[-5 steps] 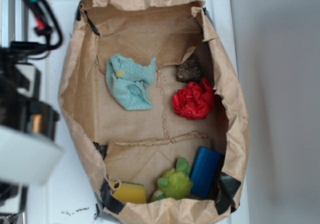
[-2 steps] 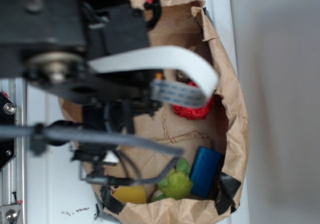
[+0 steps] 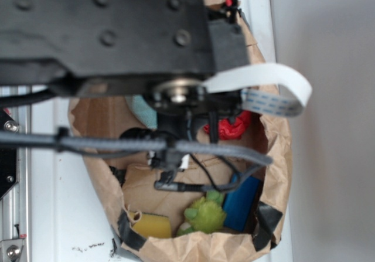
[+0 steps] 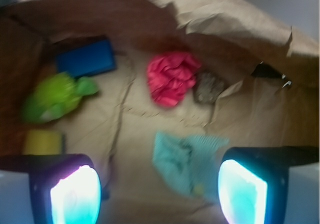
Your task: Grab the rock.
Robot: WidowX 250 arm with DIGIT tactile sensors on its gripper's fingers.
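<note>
The rock, a small dark grey-brown lump, lies on the bag floor just right of the red wad in the wrist view. In the exterior view the arm covers the rock; only part of the red wad shows. My gripper is open, its two glowing pads wide apart at the bottom of the wrist view, with nothing between them. It hovers above the bag floor, well short of the rock, with the light blue cloth lying below it near the right pad.
All things lie inside a brown paper bag with raised crumpled walls. A green plush toy, a blue block and a yellow sponge sit at its near end. A white surface surrounds the bag.
The arm has swung in from the left and now stretches over the bag, hiding the rock and most of the cloth in the exterior view.
</note>
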